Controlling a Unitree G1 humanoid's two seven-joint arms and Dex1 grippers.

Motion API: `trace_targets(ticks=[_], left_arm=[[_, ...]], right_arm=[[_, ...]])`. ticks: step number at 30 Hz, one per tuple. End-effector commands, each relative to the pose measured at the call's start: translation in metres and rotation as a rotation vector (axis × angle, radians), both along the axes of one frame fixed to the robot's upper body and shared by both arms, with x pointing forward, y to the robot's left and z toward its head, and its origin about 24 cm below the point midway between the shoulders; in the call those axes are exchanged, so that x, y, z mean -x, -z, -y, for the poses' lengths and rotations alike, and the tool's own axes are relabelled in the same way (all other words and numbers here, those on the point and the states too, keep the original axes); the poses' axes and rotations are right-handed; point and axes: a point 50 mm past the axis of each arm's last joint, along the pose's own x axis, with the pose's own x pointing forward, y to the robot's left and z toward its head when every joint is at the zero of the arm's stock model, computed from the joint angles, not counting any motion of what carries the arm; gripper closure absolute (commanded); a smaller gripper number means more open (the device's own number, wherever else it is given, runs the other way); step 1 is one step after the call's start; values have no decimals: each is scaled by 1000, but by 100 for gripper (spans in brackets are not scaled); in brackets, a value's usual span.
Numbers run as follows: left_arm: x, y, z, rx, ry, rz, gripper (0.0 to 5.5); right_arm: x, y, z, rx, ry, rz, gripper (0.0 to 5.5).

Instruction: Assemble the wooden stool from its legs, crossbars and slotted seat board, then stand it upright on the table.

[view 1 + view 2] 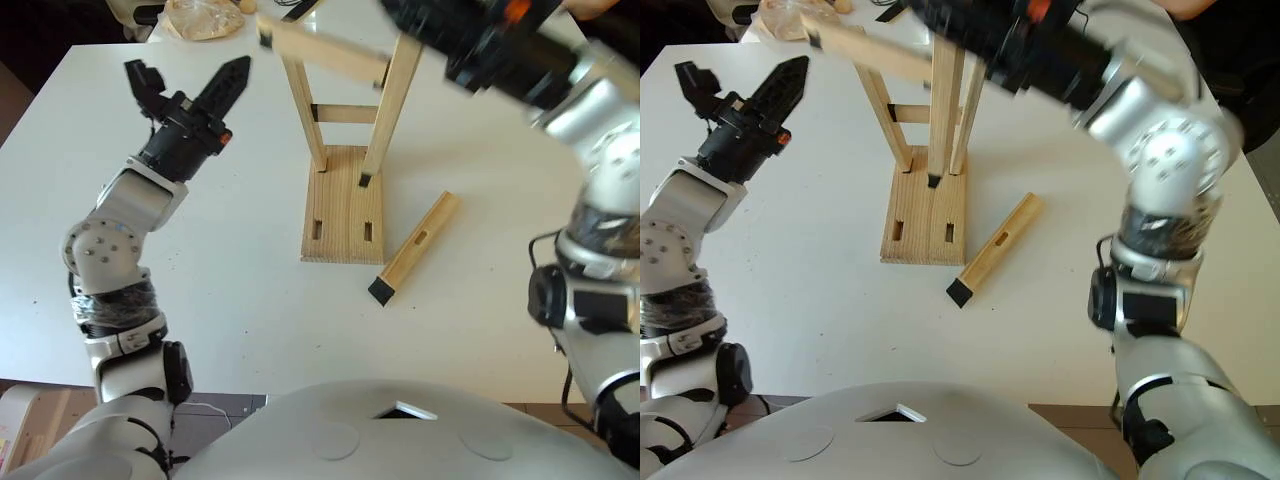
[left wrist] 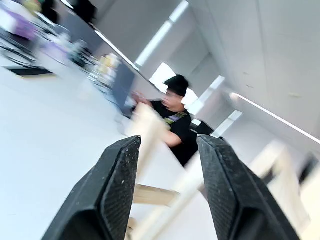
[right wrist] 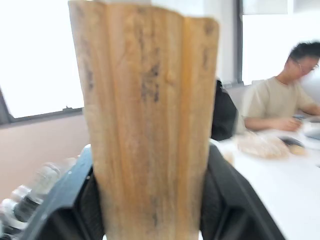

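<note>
My right gripper (image 3: pixel 150 167) clamps a separate leg with a crossbar, in the air over the seat board (image 1: pixel 340 225). Left gripper (image 1: pixel 187 70) hangs partly open nearby.

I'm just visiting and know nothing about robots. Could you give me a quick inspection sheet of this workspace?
Surface: white table.
Job's things: seat board lies flat; two legs stand in its slots, joined by a crossbar; a loose leg lies beside it.
Clutter: plastic bag at far edge.
Grippers: left gripper open, empty; right gripper shut on a wooden bar.
Cables: maybe a dark cable at far edge.
Surroundings: windows, ceiling lights.
</note>
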Motion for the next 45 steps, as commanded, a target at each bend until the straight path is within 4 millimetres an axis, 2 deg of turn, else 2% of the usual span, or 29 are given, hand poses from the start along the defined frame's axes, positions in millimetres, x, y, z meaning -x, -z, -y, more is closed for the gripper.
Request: trace_targets(ticks=[1, 3, 7, 11, 19, 27, 34, 42, 45], left_arm=[[3, 21, -8, -102, -252, -60, 341], [6, 24, -10, -105, -311, -68, 341], [6, 16, -17, -36, -416, -26, 341], [4, 23, -19, -50, -469, -31, 341], [6, 30, -20, -45, -479, -16, 341], [3, 30, -19, -49, -463, -8, 341], [-3, 30, -14, -37, -438, 0, 341], [-4, 31, -15, -35, -432, -1, 341], [-4, 30, -14, -35, -432, 6, 341]], right_arm=[[5, 21, -2, 58, 19, 68, 349], [5, 26, 1, 60, 14, 74, 349], [5, 32, 7, 34, -14, 71, 349], [6, 45, 7, 32, -107, 52, 349], [5, 55, 11, 11, -259, 57, 349], [-10, 67, 14, -23, -256, 37, 349], [-15, 77, 12, -27, -232, 41, 349], [-17, 92, 17, 59, -238, 41, 349], [-17, 100, 20, 140, -240, 65, 349]])
